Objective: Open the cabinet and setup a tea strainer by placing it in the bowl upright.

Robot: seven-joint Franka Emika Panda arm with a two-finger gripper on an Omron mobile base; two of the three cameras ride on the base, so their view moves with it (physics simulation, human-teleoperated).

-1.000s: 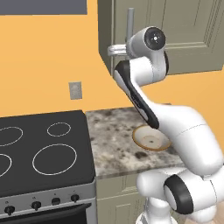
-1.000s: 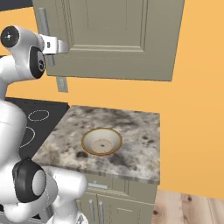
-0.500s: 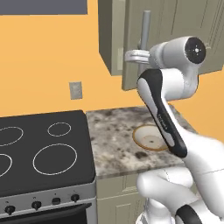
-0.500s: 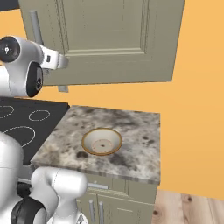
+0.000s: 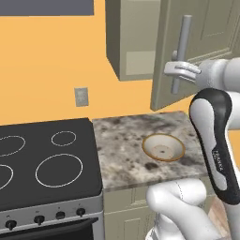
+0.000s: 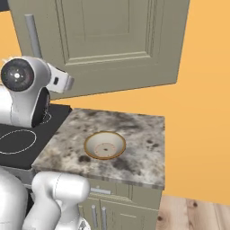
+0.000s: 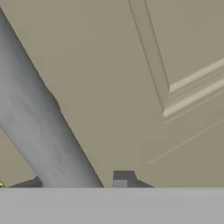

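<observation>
Orange-walled kitchen; cabinet [image 5: 197, 51] door swung partly open. Gripper [image 5: 174, 69] straddles handle [image 5: 182, 51], fingers slackened, apparently letting go. Bowl [image 5: 162, 147] waits on counter [image 5: 122, 150]; strainer presumably inside, unseen.

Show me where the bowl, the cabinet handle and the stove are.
bowl [image 6: 104, 145]: right base view, on its pale inside.
cabinet handle [image 5: 181, 51]: left base view, on the upper half of the silver bar.
stove [image 5: 44, 157]: left base view, on the black cooktop.
</observation>
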